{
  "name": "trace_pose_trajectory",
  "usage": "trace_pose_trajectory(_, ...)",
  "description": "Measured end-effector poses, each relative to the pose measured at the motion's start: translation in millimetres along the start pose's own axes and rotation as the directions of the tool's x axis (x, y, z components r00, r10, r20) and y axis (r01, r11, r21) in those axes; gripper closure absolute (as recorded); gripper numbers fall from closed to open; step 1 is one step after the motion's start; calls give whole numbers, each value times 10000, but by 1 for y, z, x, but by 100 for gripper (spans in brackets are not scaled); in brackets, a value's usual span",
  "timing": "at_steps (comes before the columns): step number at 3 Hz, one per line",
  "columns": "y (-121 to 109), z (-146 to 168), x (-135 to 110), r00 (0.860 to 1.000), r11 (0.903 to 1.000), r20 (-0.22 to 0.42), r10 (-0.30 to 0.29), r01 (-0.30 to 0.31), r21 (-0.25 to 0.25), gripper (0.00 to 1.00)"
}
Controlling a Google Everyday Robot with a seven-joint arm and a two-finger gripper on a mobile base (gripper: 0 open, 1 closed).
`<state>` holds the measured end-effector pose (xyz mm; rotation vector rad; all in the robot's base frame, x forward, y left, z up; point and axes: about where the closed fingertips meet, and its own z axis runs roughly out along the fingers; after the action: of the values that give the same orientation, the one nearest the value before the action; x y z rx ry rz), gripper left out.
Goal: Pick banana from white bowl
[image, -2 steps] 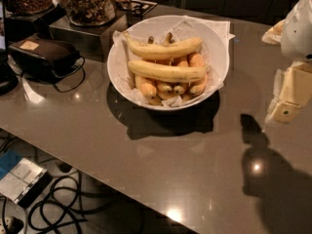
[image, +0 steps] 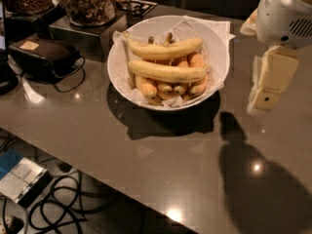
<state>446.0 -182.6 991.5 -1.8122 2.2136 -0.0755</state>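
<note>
The banana (image: 165,71) lies across the white bowl (image: 118,52), half covering the short plump bananas (image: 146,87) beneath it. Right of the bowl, apart from it, hangs the end effector (image: 267,84), seemingly edge-on; released or clenched, I cannot tell.

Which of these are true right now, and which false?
1. The gripper holds the banana. False: the gripper hangs over the table, right of the bowl; the banana lies in the bowl.
2. The banana lies across short bananas. True.
3. The bowl is lined with paper. True.
4. The jars stand right of the bowl. False: they stand behind it to the left.
5. The banana is the only long one. False: a curved banana lies just behind it.
</note>
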Motion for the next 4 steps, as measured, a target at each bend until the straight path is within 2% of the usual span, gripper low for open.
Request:
trace_pose_trajectory(1, -5, 9, -37, 9966, 9962, -308, -762, 748, -449, 0)
trace_pose_trajectory(2, -10, 8, -45, 9963, 9963, -140, -847, 844, -187, 0)
trace_pose_trajectory(3, -16, 13, -51, 9975, 9973, 78, -702, 703, -233, 0)
trace_pose_trajectory(4, -25, 23, -66, 9978, 9965, 422, -518, 544, -634, 0)
